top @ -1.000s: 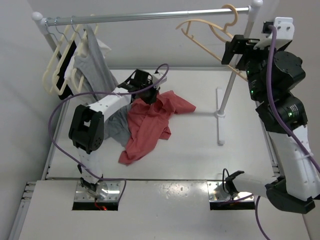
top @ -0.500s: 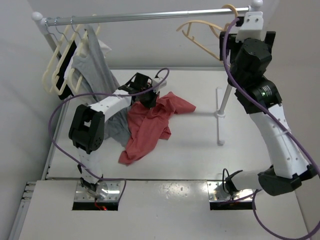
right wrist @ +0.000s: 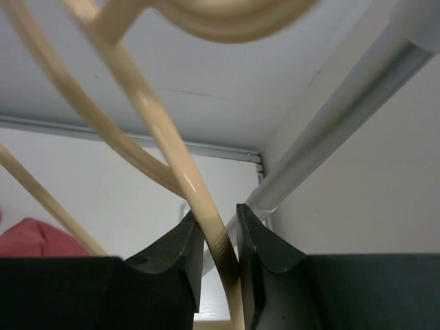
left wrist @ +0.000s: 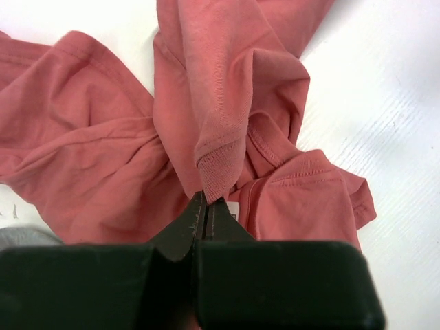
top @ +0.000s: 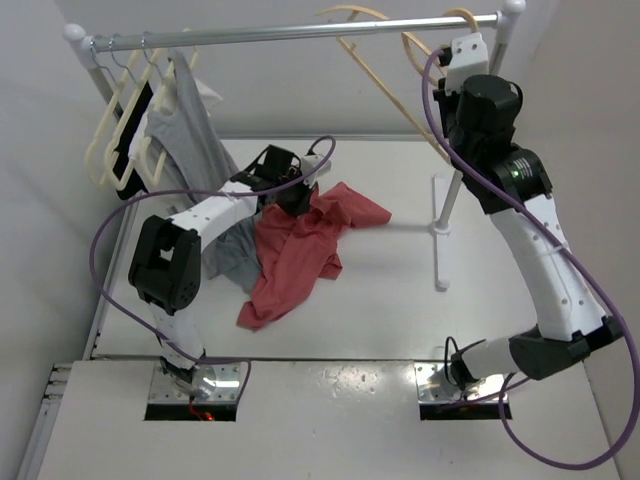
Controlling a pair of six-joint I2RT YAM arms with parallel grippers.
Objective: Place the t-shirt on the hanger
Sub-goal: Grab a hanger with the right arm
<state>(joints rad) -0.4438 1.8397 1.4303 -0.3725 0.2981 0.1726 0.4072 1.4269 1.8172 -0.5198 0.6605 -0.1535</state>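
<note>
The salmon-red t-shirt (top: 300, 250) lies crumpled on the white table at centre left. My left gripper (top: 298, 200) is shut on its ribbed collar; in the left wrist view the collar edge (left wrist: 220, 168) comes out from the tips of the closed left gripper (left wrist: 207, 206). The beige hanger (top: 385, 75) hangs by its hook from the right end of the rail, tilted with one arm raised. My right gripper (top: 452, 68) is up at the rail. In the right wrist view the right gripper (right wrist: 218, 230) is closing its jaws round a thin arm of the hanger (right wrist: 172, 151).
A metal rail (top: 300, 32) spans the back on a white post (top: 458, 180) with a foot on the table. Cream hangers (top: 125, 140) with grey and black clothes hang at its left end. A grey t-shirt (top: 235, 255) lies under the red one.
My right arm has swung left to the hanger and its jaws are closing round the hanger's arm. The hanger has tipped up towards the rail. The left gripper has held still.
</note>
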